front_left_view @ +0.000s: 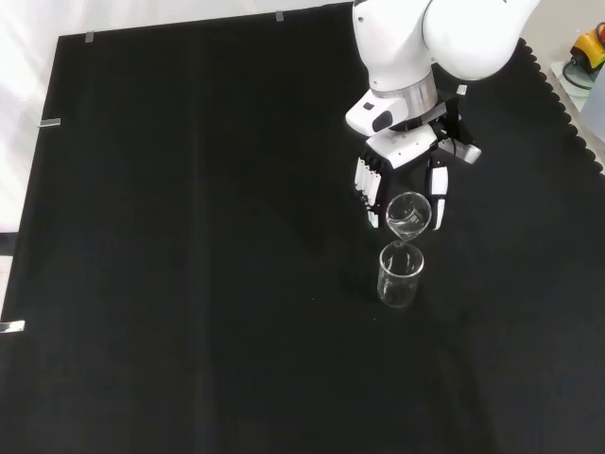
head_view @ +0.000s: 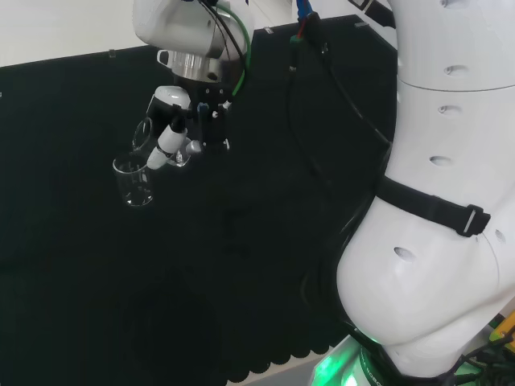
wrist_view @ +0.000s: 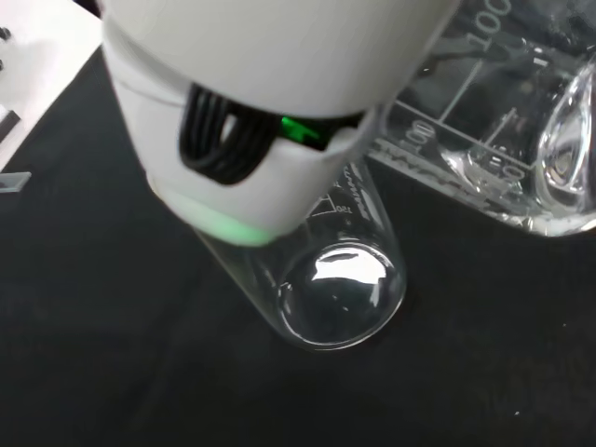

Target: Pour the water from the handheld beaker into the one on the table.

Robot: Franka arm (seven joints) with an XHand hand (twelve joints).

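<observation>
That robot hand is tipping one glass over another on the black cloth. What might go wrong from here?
Two risks, as I judge it. The held beaker is tilted with its lip just above the standing beaker, so a small misalignment may send water onto the black cloth. Also, the robot hand and its beaker hang very close to the standing one, so a dip or sideways drift may knock it over.

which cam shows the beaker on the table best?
Front view: the table beaker stands whole and upright on the cloth, right under the tilted beaker in the hand. Head view shows it partly behind a finger. Wrist view shows it close, top hidden.
</observation>
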